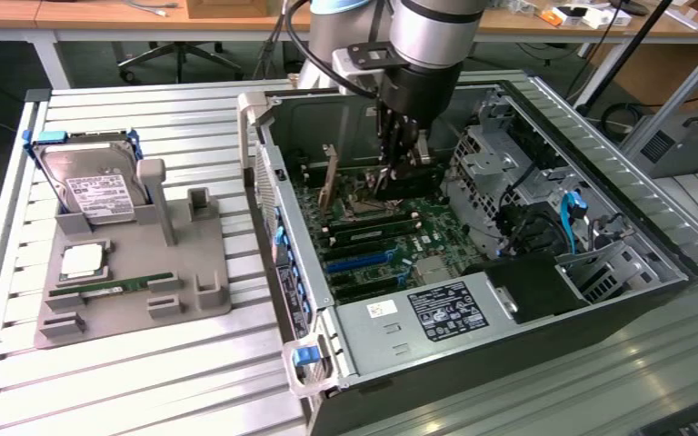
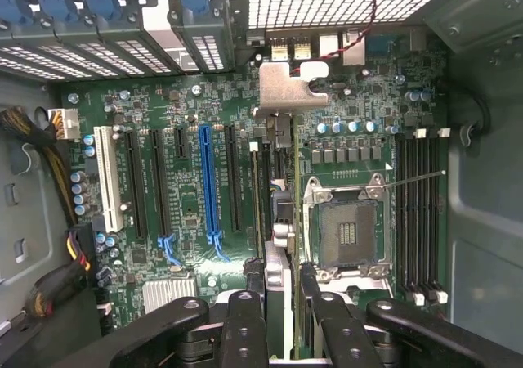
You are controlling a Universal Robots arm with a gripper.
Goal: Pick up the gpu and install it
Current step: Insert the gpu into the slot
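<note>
My gripper [image 1: 400, 173] reaches down into the open PC case [image 1: 279, 195], over the green motherboard [image 1: 367, 241]. It is shut on the gpu [image 1: 407, 188], a dark card held on edge. In the wrist view the gpu [image 2: 276, 196] runs edge-on from between my black fingers [image 2: 245, 323] towards the case's rear grill, and its silver bracket [image 2: 286, 90] sits at that far end. My gripper [image 2: 282, 307] holds the card over a black slot between the blue slot [image 2: 208, 180] and the bare CPU socket [image 2: 343, 229]. Whether the card sits in the slot I cannot tell.
Beside the case at the exterior view's left, a grey fixture [image 1: 197, 263] carries a silver hard drive [image 1: 101, 191], a processor chip [image 1: 83, 261] and a green memory stick [image 1: 119, 288]. Drive cages [image 1: 513, 163] and cables crowd the case's right side. Memory sockets [image 2: 421, 213] flank the CPU socket.
</note>
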